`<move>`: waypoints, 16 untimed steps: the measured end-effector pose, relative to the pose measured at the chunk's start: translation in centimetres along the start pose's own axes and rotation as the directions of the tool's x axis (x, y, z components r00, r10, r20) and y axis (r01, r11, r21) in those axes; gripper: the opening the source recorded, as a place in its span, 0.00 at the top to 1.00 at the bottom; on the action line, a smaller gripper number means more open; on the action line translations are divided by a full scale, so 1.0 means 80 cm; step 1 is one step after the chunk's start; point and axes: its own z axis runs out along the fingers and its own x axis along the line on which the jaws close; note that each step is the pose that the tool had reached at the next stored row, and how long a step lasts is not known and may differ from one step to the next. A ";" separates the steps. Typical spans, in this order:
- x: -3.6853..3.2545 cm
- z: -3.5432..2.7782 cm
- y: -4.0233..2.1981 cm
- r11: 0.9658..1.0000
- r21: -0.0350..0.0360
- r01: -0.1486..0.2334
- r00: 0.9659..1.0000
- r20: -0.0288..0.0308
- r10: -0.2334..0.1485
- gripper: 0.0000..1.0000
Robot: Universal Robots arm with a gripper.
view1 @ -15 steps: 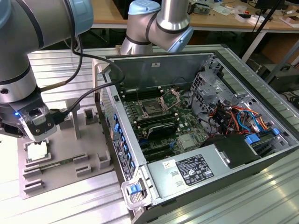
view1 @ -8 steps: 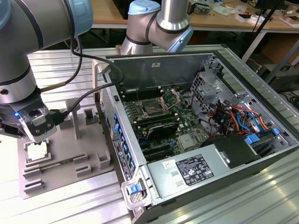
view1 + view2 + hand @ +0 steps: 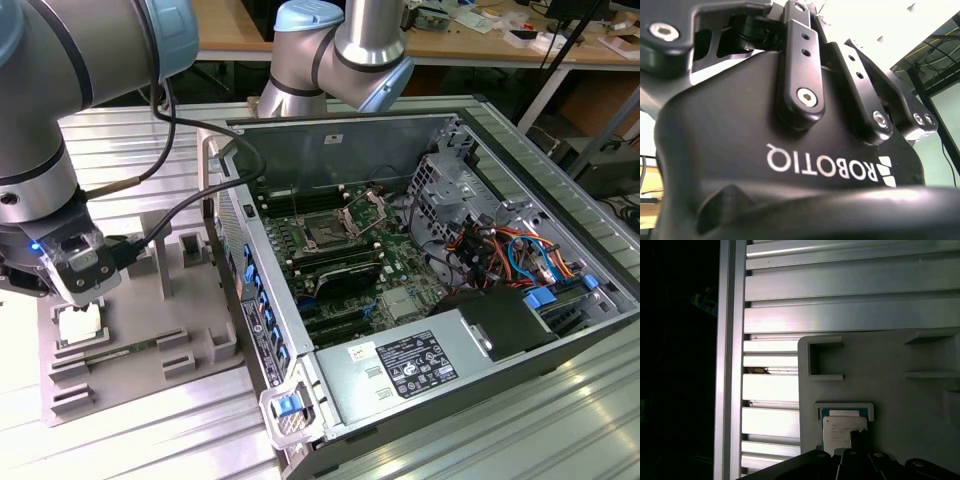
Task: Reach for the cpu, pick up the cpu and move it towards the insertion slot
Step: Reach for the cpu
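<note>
1 tool (image 3: 82,298) hangs close above cpu (image 3: 78,328) near grey tray (image 3: 135,315) edge; opening: shut. Best: descend square, centred, clamp cpu's sides evenly

An open computer case (image 3: 340,135) (cables (image 3: 510,250) tangled inside) stands beside a grey tray (image 3: 190,300).

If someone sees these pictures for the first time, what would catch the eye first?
The open computer case sits in the exterior view's middle, with the insertion slot on its green board. At that view's left, the gripper hangs just over the cpu, which lies on the grey tray.
</note>
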 end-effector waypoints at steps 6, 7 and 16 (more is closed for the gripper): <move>0.0005 0.0014 -0.0001 1.000 0.000 0.000 1.000 0.000 0.000 0.89; 0.0006 0.0016 -0.0001 1.000 0.000 0.000 1.000 0.000 0.000 0.89; 0.0013 0.0040 -0.0002 1.000 0.000 0.000 1.000 0.000 0.000 0.89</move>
